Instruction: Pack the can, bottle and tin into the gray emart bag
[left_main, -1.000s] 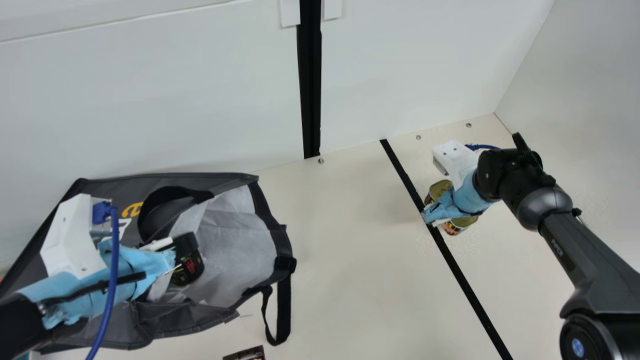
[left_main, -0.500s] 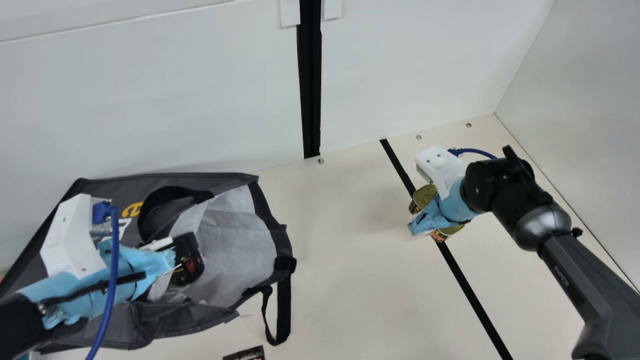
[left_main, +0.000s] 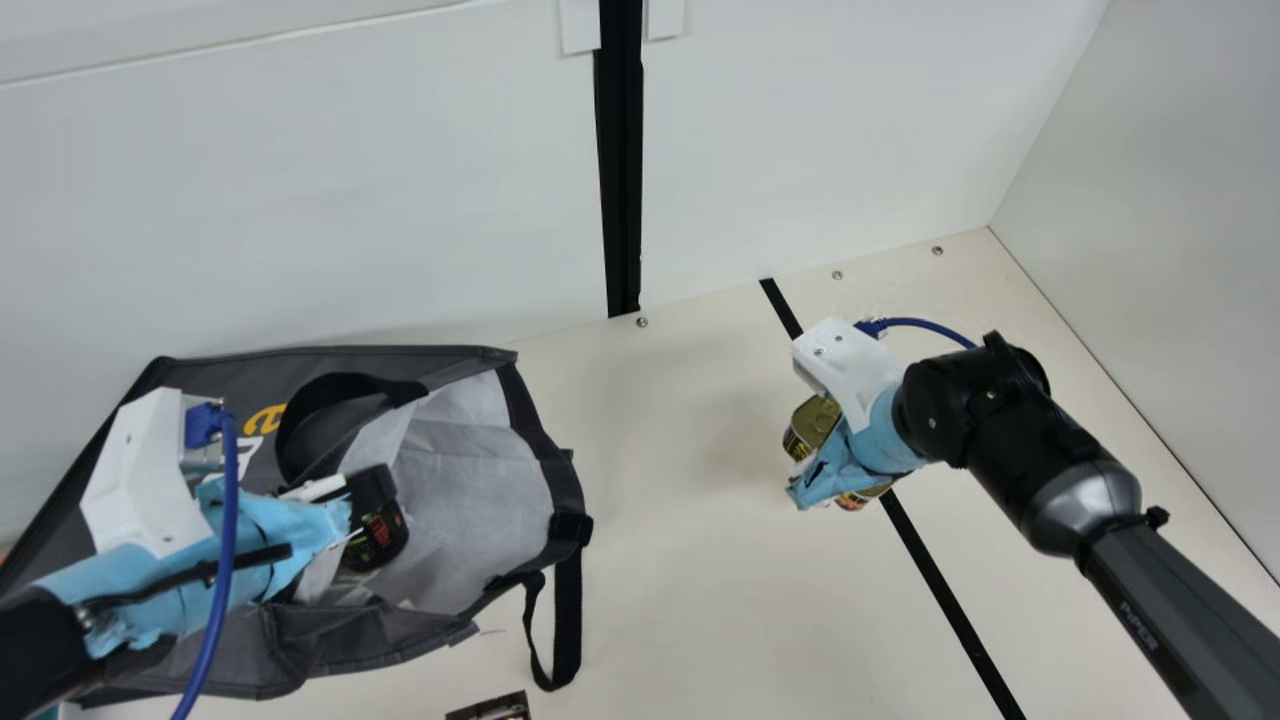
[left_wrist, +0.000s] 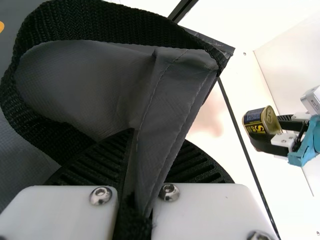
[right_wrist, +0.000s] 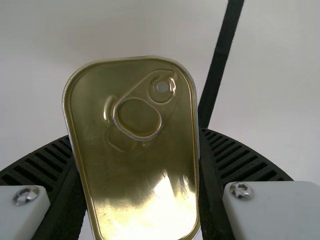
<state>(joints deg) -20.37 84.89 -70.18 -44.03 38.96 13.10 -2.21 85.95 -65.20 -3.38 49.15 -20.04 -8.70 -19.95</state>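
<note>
Jaws closed on both arms: the tin (right_wrist: 145, 192) in the right pair, bag cloth in the left

The right gripper (right_wrist: 134, 137) grasped the tin by its two long sides, lid toward the wrist, over the cream table (left_main: 680, 580). The left gripper (left_wrist: 152, 150) clenched a fold of the gray emart bag (left_main: 490, 480), beside its strap (left_wrist: 90, 30).

What the coming move turned on was the gap between tin and bag. In the main view the tin was well apart from the bag, to its right, and the bag's mouth opened that way. The tin's long axis slanted across the right arm's reach, so it would probably need turning to enter end first. The right arm held the tin; the left was nearer the mouth, and seemed best used to steady it, with a dark printed item (left_main: 375, 535) just inside
</note>
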